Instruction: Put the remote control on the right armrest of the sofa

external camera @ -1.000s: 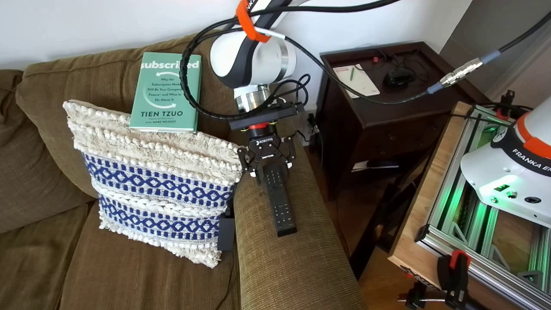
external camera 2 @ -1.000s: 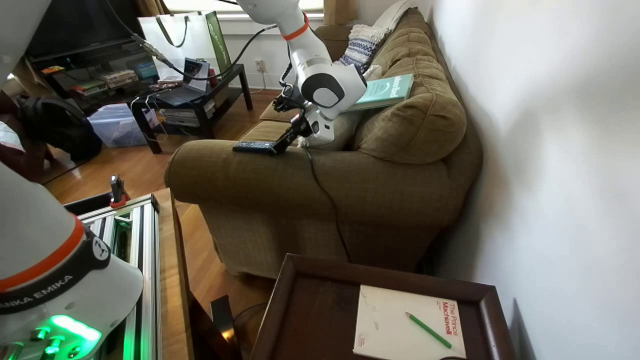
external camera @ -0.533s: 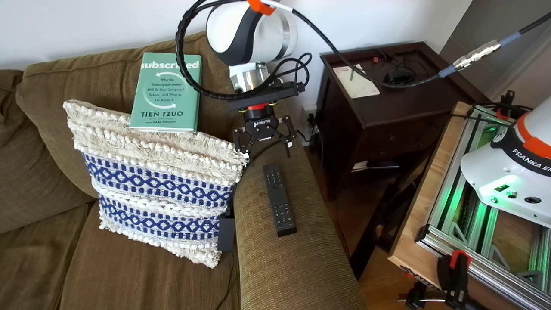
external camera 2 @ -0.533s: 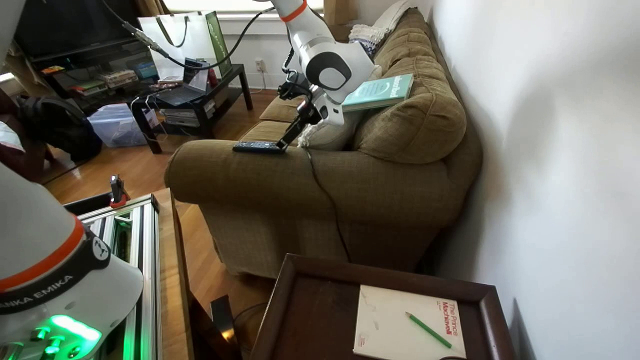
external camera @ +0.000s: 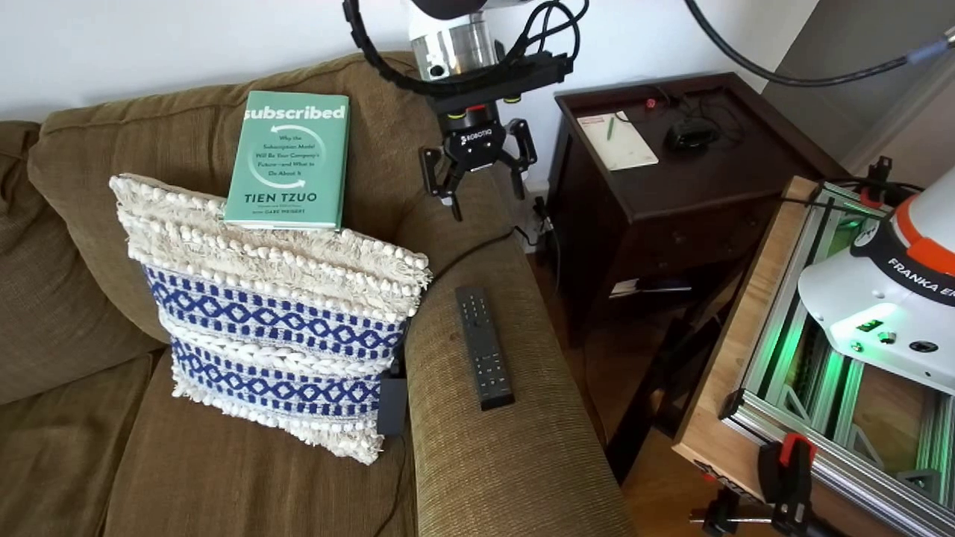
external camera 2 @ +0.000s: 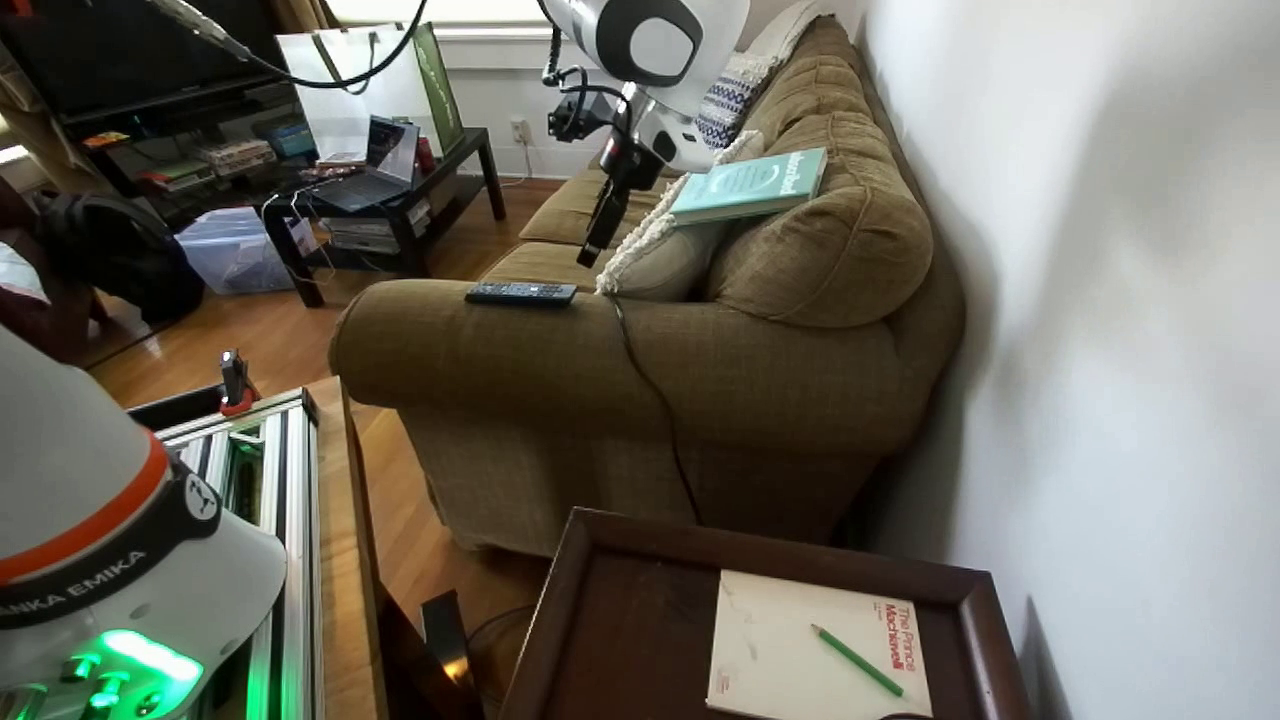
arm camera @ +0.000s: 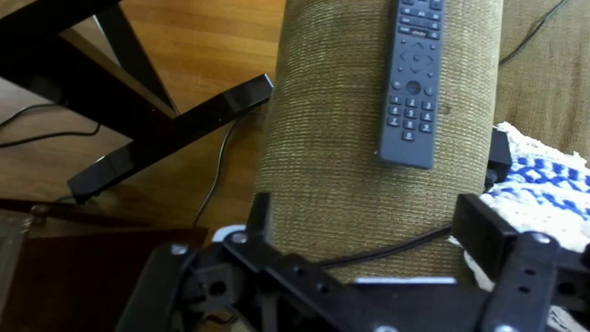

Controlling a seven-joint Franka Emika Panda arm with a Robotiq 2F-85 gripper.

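The remote control [external camera: 485, 347], long, slim and black, lies flat on the olive-brown right armrest [external camera: 522, 462] of the sofa [external camera: 186, 477]. The remote [external camera 2: 520, 293] also rests on top of the armrest [external camera 2: 450, 340] in an exterior view. In the wrist view the remote [arm camera: 412, 87] lies lengthwise along the armrest [arm camera: 322, 115], its number keys nearest the gripper. My gripper [external camera: 489, 201] is open and empty, above and behind the remote, toward the sofa's back. Its fingers [arm camera: 362, 207] stand wide apart with only armrest cloth and a cable beyond them. It touches nothing [external camera 2: 588, 258].
A blue-and-white pillow [external camera: 276, 328] and a green book [external camera: 287, 160] lean on the sofa back beside the arm. A black cable [external camera: 470, 253] crosses the armrest behind the remote. A dark wooden side table [external camera: 694, 179] stands beyond the armrest, near the wall.
A second ago the fingers stood around the remote's far end. The gripper has spread wider and moved up and back, away from the remote. The remote has stayed where it lies.
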